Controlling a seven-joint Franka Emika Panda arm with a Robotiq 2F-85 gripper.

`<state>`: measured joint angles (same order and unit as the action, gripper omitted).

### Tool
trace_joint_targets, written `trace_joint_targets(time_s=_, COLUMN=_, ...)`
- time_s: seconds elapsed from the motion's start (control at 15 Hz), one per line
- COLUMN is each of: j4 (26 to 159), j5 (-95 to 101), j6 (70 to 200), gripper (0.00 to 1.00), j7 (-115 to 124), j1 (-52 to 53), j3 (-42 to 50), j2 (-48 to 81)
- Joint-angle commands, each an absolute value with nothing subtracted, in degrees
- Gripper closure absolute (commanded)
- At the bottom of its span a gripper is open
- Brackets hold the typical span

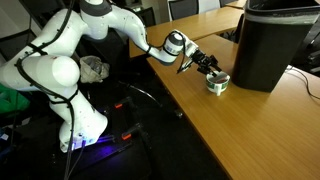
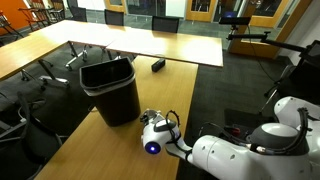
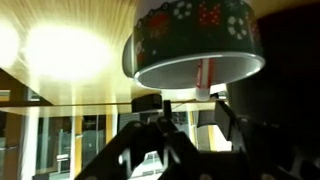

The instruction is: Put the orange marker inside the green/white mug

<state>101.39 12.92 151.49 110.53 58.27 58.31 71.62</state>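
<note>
The wrist view stands upside down. The green/white mug [image 3: 190, 35], with a flowered band, fills its top. It also shows as a small mug on the wooden table in the first exterior view [image 1: 217, 83] [image 2: 150, 114], next to the black bin. The orange marker [image 3: 204, 76] is a reddish stick poking out of the mug's mouth toward the jaws. My gripper [image 3: 188, 108] hovers close over the mug [image 1: 207, 68]. Its fingers are spread apart on either side of the marker's end and do not touch it. In an exterior view the wrist [image 2: 153, 135] hides the fingers.
A tall black bin [image 1: 268, 45] [image 2: 112, 88] stands right beside the mug. The wooden table's edge [image 1: 150, 100] runs near the robot base. Cables lie on the floor below. More tables and chairs stand further back [image 2: 150, 45].
</note>
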Motion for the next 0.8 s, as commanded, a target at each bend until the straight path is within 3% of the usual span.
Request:
trace_joint_targets(time_s=0.0, j4=104.4, j5=12.9, j6=155.3, gripper=0.19, j7=110.5, j1=60.4, j3=60.4, j2=68.5)
trace_joint_targets(time_s=0.2, j4=108.5, j5=12.0, j6=156.3, gripper=0.00, j7=104.8, j1=61.3, j3=60.3, j2=60.8)
trace_joint_targets(time_s=0.73, j4=120.4, j5=11.6, j6=155.7, gripper=0.00, j7=86.8, j1=61.0, j3=56.1, j2=38.2)
